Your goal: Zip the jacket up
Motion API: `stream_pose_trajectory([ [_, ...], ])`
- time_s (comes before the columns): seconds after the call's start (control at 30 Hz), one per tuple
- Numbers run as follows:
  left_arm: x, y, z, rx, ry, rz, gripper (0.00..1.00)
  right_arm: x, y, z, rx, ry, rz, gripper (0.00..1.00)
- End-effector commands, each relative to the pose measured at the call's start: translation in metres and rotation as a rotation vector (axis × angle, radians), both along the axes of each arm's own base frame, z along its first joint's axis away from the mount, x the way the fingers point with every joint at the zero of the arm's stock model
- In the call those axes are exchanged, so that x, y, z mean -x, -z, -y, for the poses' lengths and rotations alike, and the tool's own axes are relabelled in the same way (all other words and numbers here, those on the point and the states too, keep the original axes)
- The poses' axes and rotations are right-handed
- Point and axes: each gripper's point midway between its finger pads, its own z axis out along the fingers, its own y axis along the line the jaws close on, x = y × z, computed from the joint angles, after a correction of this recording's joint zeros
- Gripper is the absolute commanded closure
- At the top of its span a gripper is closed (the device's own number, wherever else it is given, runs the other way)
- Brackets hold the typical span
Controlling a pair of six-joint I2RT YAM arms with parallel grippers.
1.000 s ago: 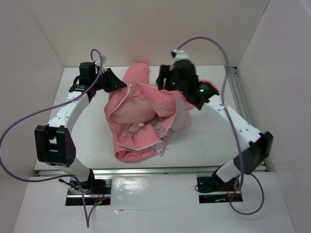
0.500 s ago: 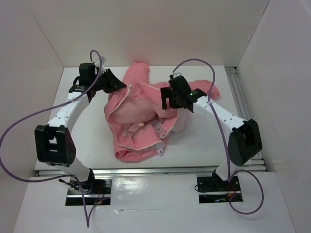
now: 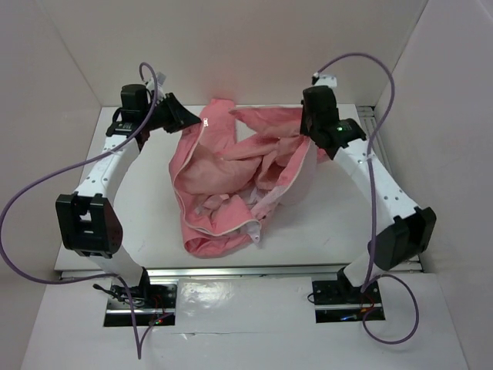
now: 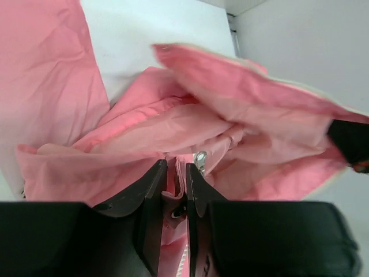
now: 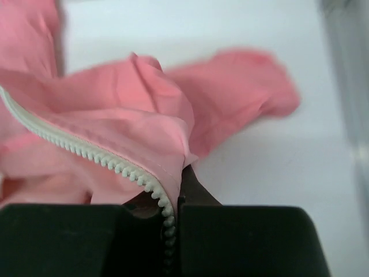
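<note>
The salmon-pink jacket [image 3: 223, 166] lies rumpled and open on the white table [image 3: 139, 200], its paler lining facing up. My left gripper [image 3: 192, 119] is at the jacket's back left edge. In the left wrist view this gripper [image 4: 176, 173] is shut on a fold of pink fabric, with a metal zipper slider [image 4: 200, 158] just beyond the fingertips. My right gripper [image 3: 306, 131] holds the opposite front edge at the back right. In the right wrist view it [image 5: 173, 199] is shut on the white zipper teeth [image 5: 86, 151].
White enclosure walls stand close on the left, back and right. A metal rail [image 3: 381, 154] runs along the table's right side. Purple cables [image 3: 46, 189] loop above both arms. The jacket's lower hem [image 3: 219, 245] lies near the front edge.
My right gripper left the jacket's middle, shut on the zipper edge and pulled that panel toward the back right. The left gripper kept its grip and shifted slightly back.
</note>
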Motion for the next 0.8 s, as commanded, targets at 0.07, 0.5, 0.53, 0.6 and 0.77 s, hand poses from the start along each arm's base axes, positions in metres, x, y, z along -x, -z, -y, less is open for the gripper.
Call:
stream_pose_trajectory([
  [0.07,-0.008,-0.024,0.003,0.046,0.022,0.045,1.00,0.031,-0.118,0.012,0.144,-0.039,0.263,1.00],
  [0.5,-0.008,0.004,-0.001,0.045,0.011,-0.028,1.00,0.187,0.092,-0.112,-0.072,-0.466,-0.220,0.21],
  [0.53,-0.008,0.004,-0.001,0.045,0.011,-0.028,1.00,0.182,0.083,-0.111,-0.054,-0.460,-0.200,0.21],
  [0.6,-0.009,0.009,-0.005,0.025,-0.013,-0.045,1.00,0.167,0.036,-0.116,-0.056,-0.492,-0.097,0.21],
  [0.77,-0.002,0.018,-0.010,0.001,-0.041,-0.078,1.00,0.091,-0.027,-0.123,-0.156,-0.489,0.038,0.35],
])
